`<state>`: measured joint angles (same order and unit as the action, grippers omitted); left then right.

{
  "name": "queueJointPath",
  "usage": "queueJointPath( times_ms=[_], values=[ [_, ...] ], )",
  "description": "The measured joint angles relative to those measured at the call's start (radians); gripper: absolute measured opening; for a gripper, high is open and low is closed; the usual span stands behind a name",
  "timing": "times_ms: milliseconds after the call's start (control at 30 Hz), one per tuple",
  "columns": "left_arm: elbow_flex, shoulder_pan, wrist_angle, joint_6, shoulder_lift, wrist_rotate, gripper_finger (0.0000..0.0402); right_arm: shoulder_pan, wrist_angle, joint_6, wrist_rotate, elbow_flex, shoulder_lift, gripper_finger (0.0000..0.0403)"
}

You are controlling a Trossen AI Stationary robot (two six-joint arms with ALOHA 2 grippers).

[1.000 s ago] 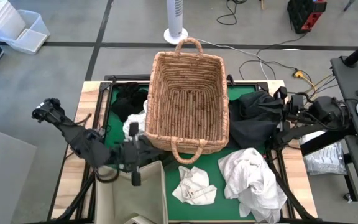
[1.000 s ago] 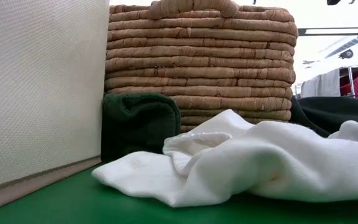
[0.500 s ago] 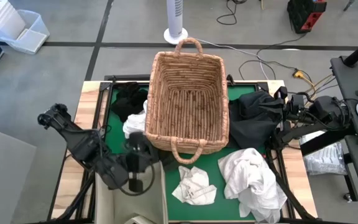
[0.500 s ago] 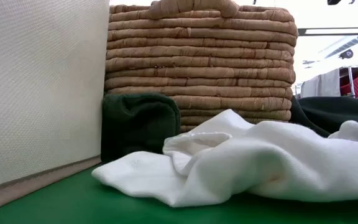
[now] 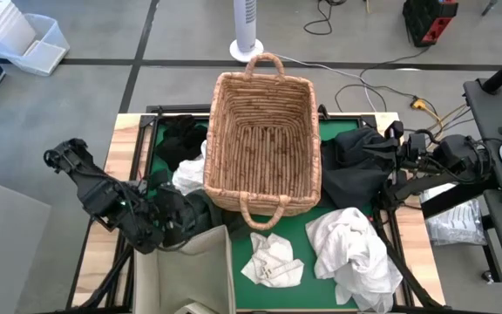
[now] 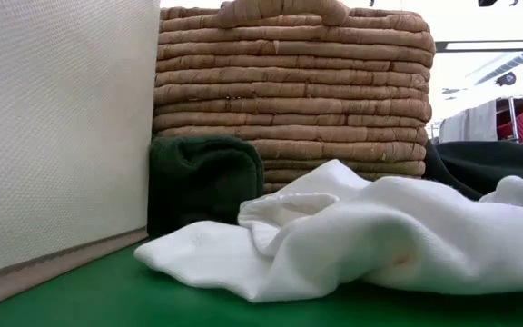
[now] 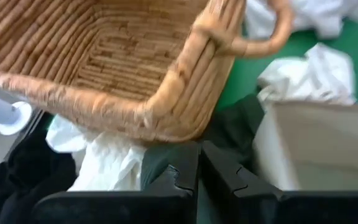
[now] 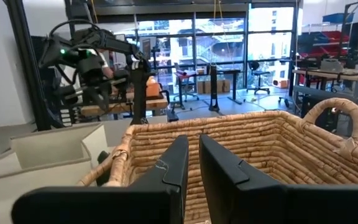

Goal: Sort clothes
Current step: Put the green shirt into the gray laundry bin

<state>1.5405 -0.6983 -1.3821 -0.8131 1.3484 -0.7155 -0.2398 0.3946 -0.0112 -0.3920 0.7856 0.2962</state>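
White clothes (image 5: 347, 244) are seen nearest, spread on the green table (image 5: 312, 228) beside the beige bin (image 5: 190, 275). Just beyond, the left gripper (image 7: 199, 163) is clenched on nothing, above a dark green garment (image 7: 166, 158) wedged between bin and wicker basket (image 5: 264, 139). Picking seems in hand: fingers must be released first. Farther off, the right gripper (image 8: 192, 163), closed and empty, waits by black clothes (image 5: 360, 166).

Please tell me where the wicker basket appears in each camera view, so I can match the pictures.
High view: wicker basket in the upper centre.
Low view: basket wall fills the upper middle.
Left wrist view: basket across the upper left.
Right wrist view: basket across the lower right.
Shared landmark: the beige bin beside it.
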Motion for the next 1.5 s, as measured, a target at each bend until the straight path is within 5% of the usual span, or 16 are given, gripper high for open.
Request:
queueJointPath(
  times_ms=[433,633,1033,1500],
  values=[
    [-0.466,0.052,0.38,0.023,-0.29,0.0,0.0,0.0,-0.001,0.012,0.0,0.0,0.0,0.0031],
    [-0.59,0.114,0.516,0.092,-0.351,0.063,0.0,0.0,-0.001,0.025,0.0,0.0,0.0,0.0031],
    [-0.621,0.193,0.482,0.008,-0.353,0.079,0.0019,0.0,-0.001,0.024,0.0,0.0,0.0,0.0031],
    [-0.621,0.21,0.466,0.018,-0.296,0.097,0.0176,0.0,0.0,0.022,0.0,0.0,0.0,0.0031]
  ],
)
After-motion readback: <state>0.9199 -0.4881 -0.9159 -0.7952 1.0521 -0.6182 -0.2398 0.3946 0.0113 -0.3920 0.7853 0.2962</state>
